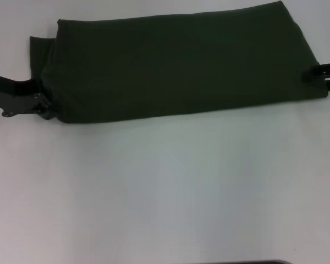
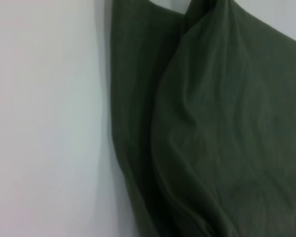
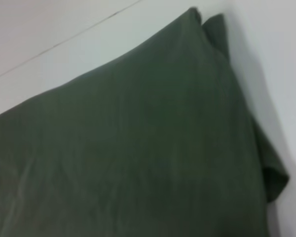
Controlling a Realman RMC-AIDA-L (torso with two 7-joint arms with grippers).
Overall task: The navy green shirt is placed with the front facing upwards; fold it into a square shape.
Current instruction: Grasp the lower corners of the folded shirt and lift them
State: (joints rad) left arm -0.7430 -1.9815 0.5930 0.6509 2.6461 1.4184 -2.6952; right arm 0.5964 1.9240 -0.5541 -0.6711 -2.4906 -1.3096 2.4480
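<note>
Our left hand (image 1: 42,105) sits at one end of the shirt (image 1: 176,63) and our right hand (image 1: 323,77) at the other, but we cannot tell whether either grips it. Between them the shirt lies folded in a long band on the white worktop (image 1: 165,192).

Under my arms spreads a plain white, matte table (image 1: 165,192), smooth and flat across my whole head view. On its far half lies the dark olive-green cotton shirt (image 1: 176,66), folded into a long wide band running left to right, plain side up with no lettering showing. A narrower layer of the same cloth pokes out from beneath at the band's left end.
</note>
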